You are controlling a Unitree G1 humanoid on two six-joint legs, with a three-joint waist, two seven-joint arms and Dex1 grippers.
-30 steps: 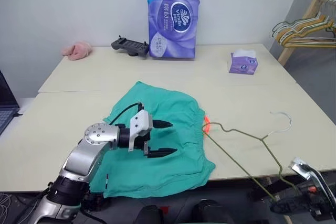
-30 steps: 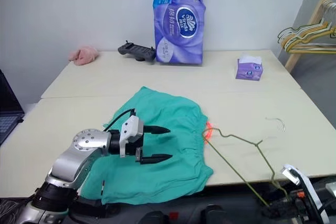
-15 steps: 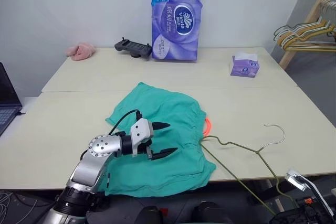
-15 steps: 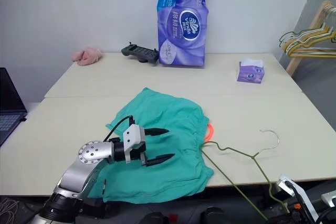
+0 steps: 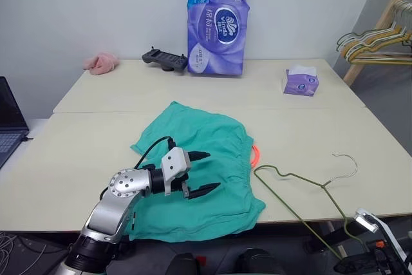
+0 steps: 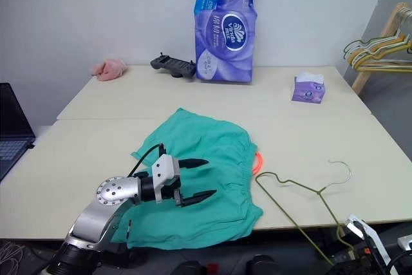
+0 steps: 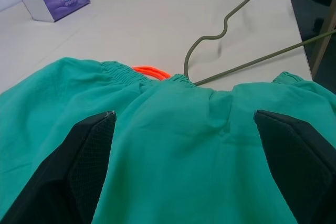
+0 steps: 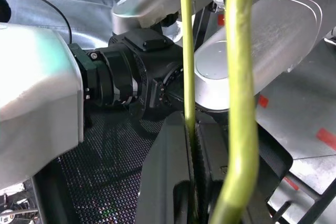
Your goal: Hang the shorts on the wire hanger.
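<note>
Over the shorts [image 5: 203, 172], left gripper [image 5: 199, 173] jaws still spread, wire hanger [image 5: 302, 188] pinched right, shifted rightward.

Head stereo pair; two wrist close-ups

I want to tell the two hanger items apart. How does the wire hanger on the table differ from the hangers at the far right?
The wire hanger is one thin olive wire; the bunch of hangers holds several thicker yellow-green ones.
The wire hanger lies slanted over the near table edge beside the shorts; the bunch hangs on a wooden rack beyond the table.
Both have hooks and triangular frames.
</note>
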